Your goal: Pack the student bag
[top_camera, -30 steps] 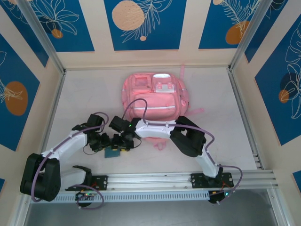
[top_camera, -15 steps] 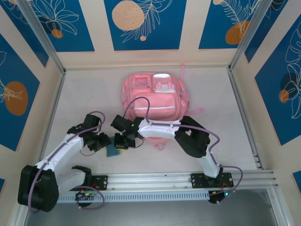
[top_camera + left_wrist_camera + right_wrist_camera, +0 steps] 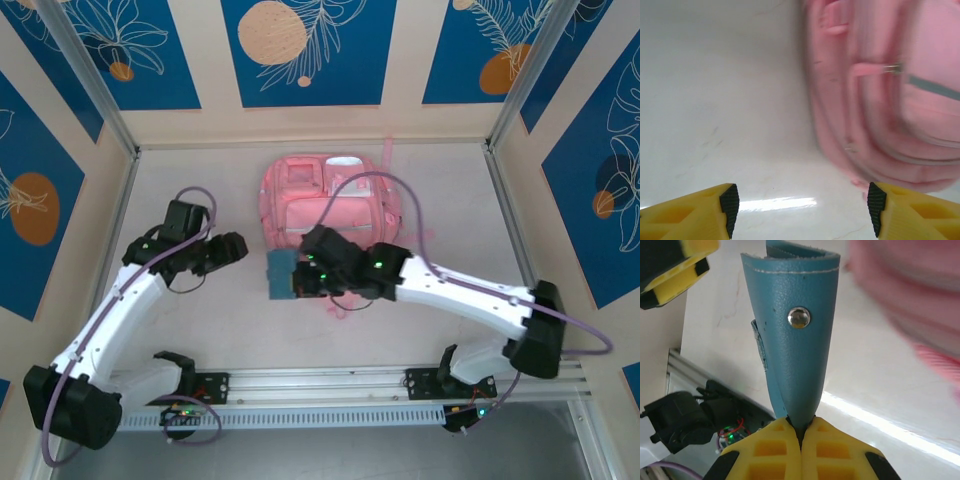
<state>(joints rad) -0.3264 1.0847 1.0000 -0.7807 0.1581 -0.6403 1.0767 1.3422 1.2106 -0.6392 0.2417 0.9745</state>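
Top view: pink bag (image 3: 330,205) lies flat on the table (image 3: 460,200), centre-rear, front pockets up, straps trailing toward the near edge. R gripper (image 3: 298,280) reaches across the bag's near-left corner and is clamped on a blue-green pouch (image 3: 279,275), which sits just beside that corner; contact w/ the bag cannot be told. R wrist view: fingertips of R gripper (image 3: 800,432) are pressed together on one end of the pouch (image 3: 795,350), a metal snap (image 3: 799,318) on its face, w/ the bag (image 3: 920,300) blurred at right. L gripper (image 3: 238,247) is left of the bag, near but apart. L wrist view: L gripper (image 3: 800,205) has jaws spread, nothing between, w/ the bag (image 3: 890,100) ahead-right.
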